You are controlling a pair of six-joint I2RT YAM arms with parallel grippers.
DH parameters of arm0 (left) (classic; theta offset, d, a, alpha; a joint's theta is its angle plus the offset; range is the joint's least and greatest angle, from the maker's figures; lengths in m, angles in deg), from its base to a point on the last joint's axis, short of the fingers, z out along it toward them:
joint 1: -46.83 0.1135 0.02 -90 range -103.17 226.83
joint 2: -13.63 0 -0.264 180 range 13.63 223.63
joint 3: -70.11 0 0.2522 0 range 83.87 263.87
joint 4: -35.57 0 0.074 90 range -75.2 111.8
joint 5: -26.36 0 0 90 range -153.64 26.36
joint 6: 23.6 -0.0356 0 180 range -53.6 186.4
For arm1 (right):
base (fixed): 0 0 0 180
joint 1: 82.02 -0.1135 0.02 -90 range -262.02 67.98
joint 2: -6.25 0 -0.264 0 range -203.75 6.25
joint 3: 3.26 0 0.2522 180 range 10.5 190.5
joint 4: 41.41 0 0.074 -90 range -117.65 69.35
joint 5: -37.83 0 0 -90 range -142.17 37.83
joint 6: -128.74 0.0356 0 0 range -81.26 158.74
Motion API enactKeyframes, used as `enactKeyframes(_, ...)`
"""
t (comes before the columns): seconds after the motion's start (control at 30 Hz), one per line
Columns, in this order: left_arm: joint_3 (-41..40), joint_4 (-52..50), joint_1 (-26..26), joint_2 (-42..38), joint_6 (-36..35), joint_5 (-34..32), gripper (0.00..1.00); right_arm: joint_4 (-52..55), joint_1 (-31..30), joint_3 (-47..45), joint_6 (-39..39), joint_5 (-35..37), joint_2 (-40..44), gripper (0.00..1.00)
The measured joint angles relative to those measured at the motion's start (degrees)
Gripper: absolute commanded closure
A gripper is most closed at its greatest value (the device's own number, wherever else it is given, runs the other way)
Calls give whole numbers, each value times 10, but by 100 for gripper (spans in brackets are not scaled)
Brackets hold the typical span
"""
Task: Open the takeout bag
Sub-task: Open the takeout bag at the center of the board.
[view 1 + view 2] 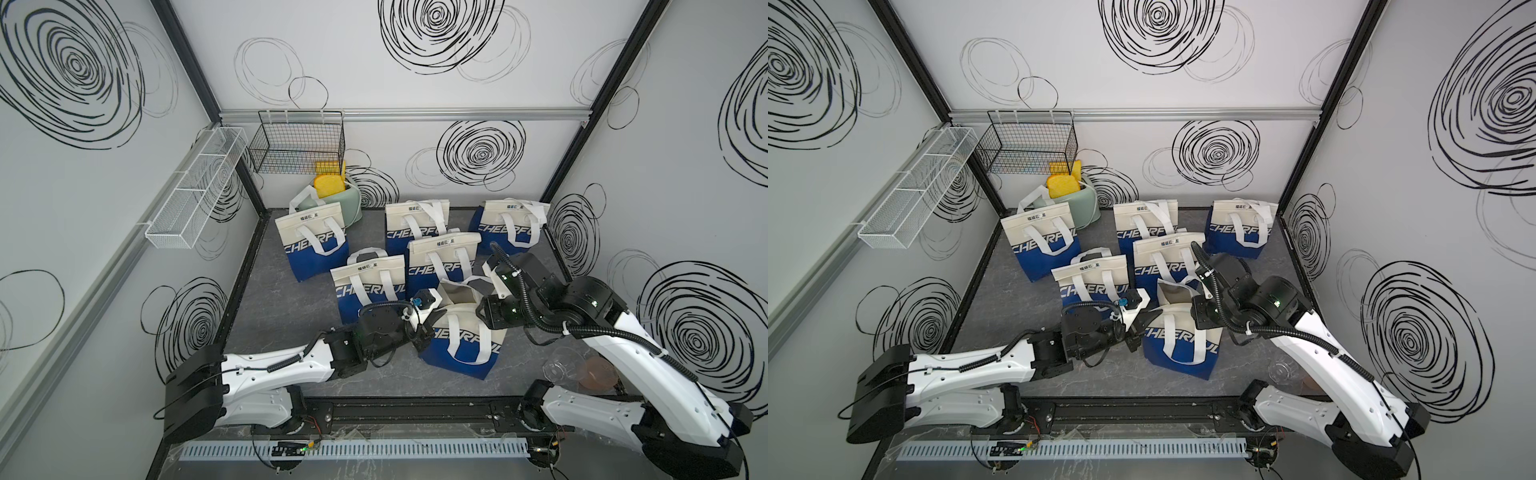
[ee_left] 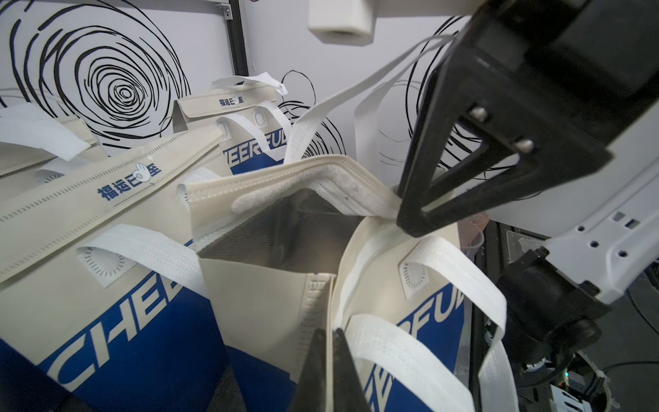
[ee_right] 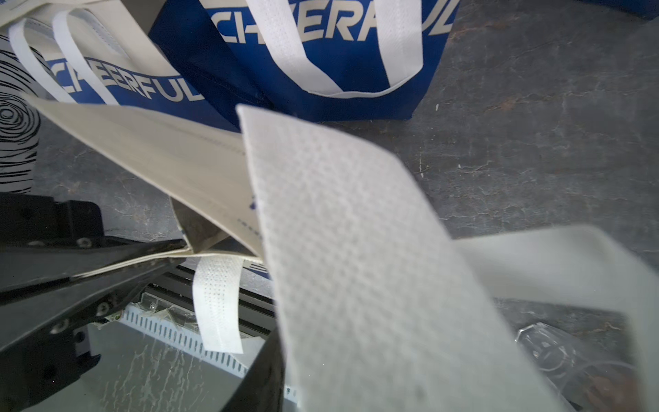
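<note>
Nearest our lens ran the slotted cable duct point(image 1: 353, 451) along the near edge of the table point(image 1: 282, 332), with both arms reaching over it. On the left, we found the left gripper point(image 1: 426, 334) clenched on the near-left side fold of the takeout bag point(image 1: 465, 347), apparently to anchor it against the pull from across. That bag stood near and centre-right on the table, in front of five sealed bags point(image 1: 318, 245) ranked farther back. Its flap point(image 2: 285, 178) was peeled up and back, baring the fuzzy fastening strip point(image 2: 271, 199) and silver lining point(image 2: 285, 232); we judged the mouth partly open. On the right, the right gripper point(image 3: 174, 255) pinched the flap's right end, holding it lifted so the fastening could not reseal. Farthest right, a clear cup point(image 1: 559, 365) sat beside the right arm, apart from the work.
</note>
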Motion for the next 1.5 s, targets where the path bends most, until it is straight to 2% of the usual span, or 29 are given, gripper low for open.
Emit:
enactKeyframes(0.17, -3, -13, 0, -14, 0, -7, 100, 0, -12, -1, 11, 35, -14, 68)
enactKeyframes(0.53, -13, -25, 0, -33, -1, -7, 100, -4, -59, 0, 35, 100, -59, 64)
enactKeyframes(0.77, -13, -27, 0, -34, -5, 0, 100, 6, -100, 36, 57, 172, -113, 66)
enactKeyframes(0.97, -13, -30, 0, -43, -8, 3, 100, 10, -108, 62, 68, 217, -129, 69)
enactKeyframes(1.27, -18, -30, 5, -52, -9, 11, 100, 8, -110, 79, 66, 241, -137, 67)
enactKeyframes(1.5, -20, -32, 6, -53, -9, 13, 100, -12, -120, 47, 62, 242, -138, 70)
